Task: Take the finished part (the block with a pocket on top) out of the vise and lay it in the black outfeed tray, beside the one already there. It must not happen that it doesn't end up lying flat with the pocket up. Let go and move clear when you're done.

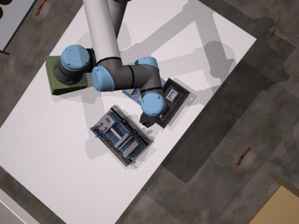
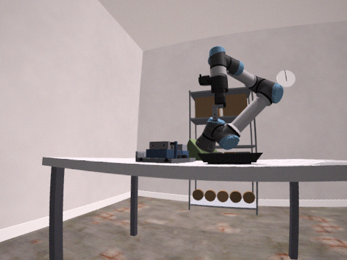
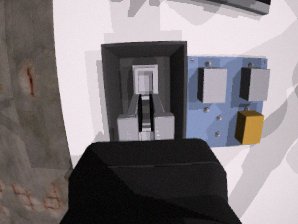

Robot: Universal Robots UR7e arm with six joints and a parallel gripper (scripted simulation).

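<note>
My gripper point(image 2: 215, 117) point(image 3: 145, 105) is slightly open with nothing between its fingers. It hangs high above the black outfeed tray point(image 1: 185, 95) point(image 2: 231, 157) point(image 3: 109, 90). A grey block with a pocket on top point(image 1: 172, 95) point(image 3: 145, 79) lies in the tray, just beyond my fingertips in the wrist view. My fingers and wrist hide the tray floor nearer to me. The vise point(image 1: 124, 137) point(image 2: 164, 150) stands left of the tray, and I see no block between its jaws from above.
A blue fixture plate point(image 3: 226, 106) point(image 1: 132, 94) beside the tray carries two grey blocks and a yellow one point(image 3: 249, 127). The arm's green base point(image 1: 53, 81) stands at the table's far left. A shelf rack point(image 2: 224, 103) stands behind the table.
</note>
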